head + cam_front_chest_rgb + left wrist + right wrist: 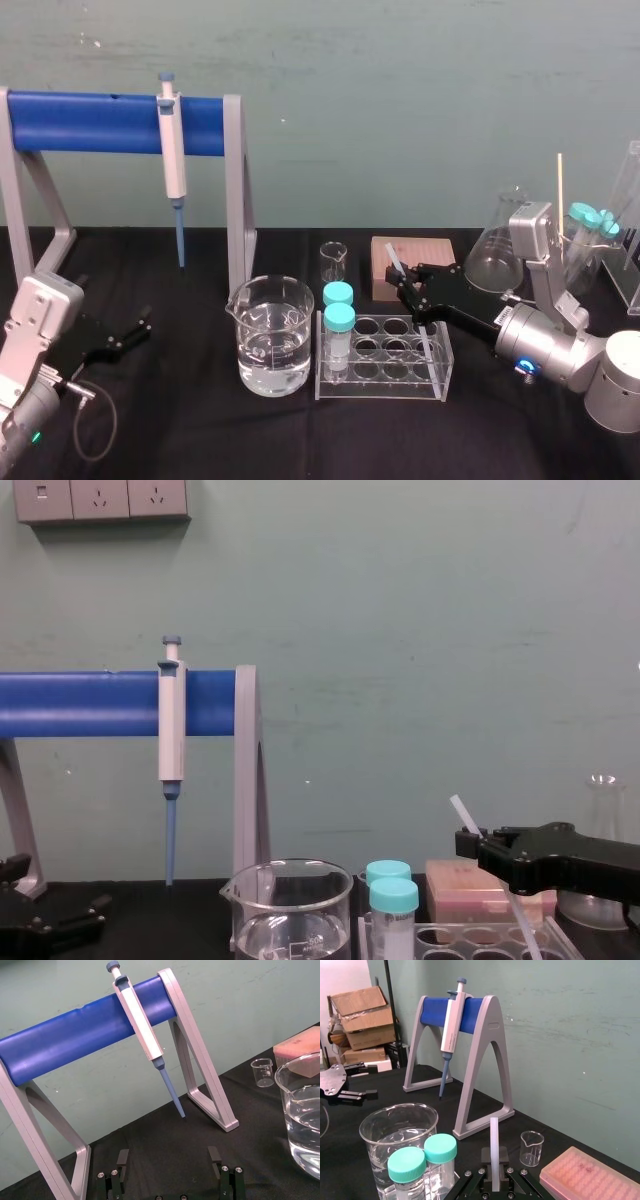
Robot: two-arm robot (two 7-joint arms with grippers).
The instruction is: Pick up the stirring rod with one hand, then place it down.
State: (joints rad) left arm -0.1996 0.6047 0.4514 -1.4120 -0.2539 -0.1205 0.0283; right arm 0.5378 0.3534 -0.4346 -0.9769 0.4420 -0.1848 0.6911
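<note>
The stirring rod (pixel 395 260) is a thin translucent whitish stick, tilted, with its upper end poking out above my right gripper (pixel 408 286). The right gripper is shut on it over the test tube rack (pixel 385 372), in front of the pink box (pixel 425 255). In the right wrist view the rod (pixel 494 1147) stands between the black fingers (pixel 482 1172). The chest view shows the rod (pixel 462 813) slanting down through the gripper (pixel 470 842) toward the rack. My left gripper (pixel 128 333) rests open on the black table at the left, its fingers (pixel 122 1160) spread with nothing between them.
A beaker of water (pixel 270 335) stands left of the rack, which holds two teal-capped tubes (pixel 338 318). A small empty beaker (pixel 333 262) and a flask (pixel 495 255) stand further back. A white-and-blue pipette (pixel 173 150) hangs on the blue stand (pixel 90 122) at the back left.
</note>
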